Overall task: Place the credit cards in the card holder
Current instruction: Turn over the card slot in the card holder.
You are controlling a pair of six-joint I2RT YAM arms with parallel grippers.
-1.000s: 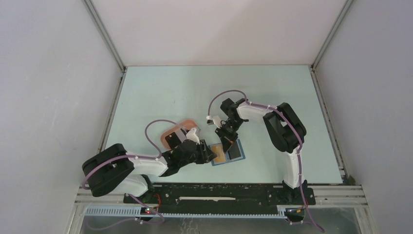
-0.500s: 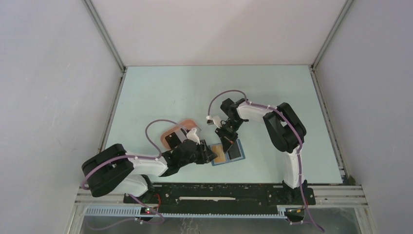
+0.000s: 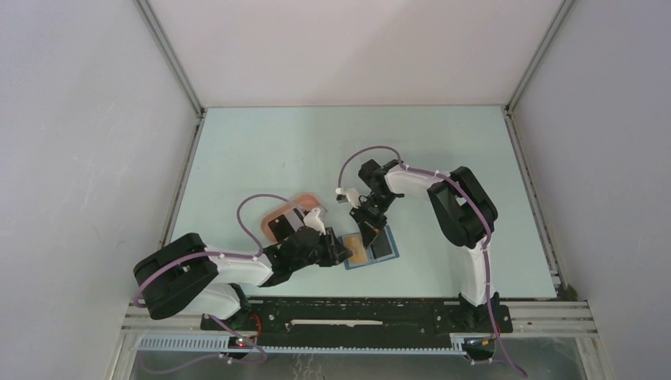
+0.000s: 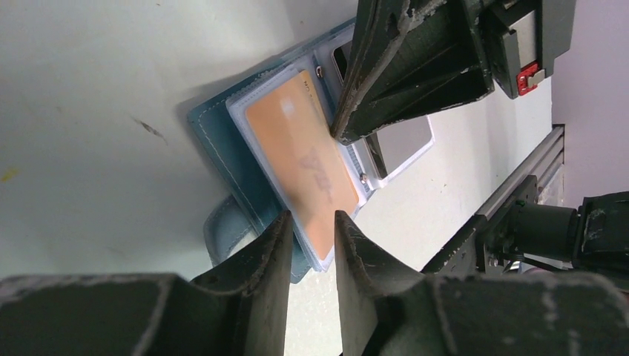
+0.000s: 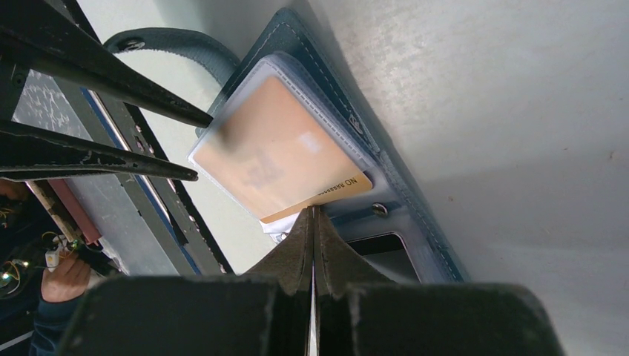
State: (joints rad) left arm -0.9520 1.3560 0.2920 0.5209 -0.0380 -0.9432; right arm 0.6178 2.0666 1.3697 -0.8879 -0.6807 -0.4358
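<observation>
The blue card holder [image 3: 389, 255] lies open on the table, its tab [image 4: 222, 226] toward the left arm. A tan-orange credit card [image 3: 358, 252] sits in the clear sleeve on its left half, and shows in the left wrist view [image 4: 304, 159] and the right wrist view [image 5: 285, 156]. My right gripper [image 5: 313, 211] is shut, its tip against the card's protruding edge [image 3: 369, 231]. My left gripper [image 4: 311, 216] is narrowly open, its fingertips straddling the sleeve's near edge [image 3: 342, 250]. A black card [image 3: 278, 228] lies on the pink tray [image 3: 299, 201].
The card holder's right half shows a dark window pocket [image 5: 378, 248]. The pink tray lies just behind my left wrist. The metal rail [image 3: 356, 313] runs along the near table edge, close to the card holder.
</observation>
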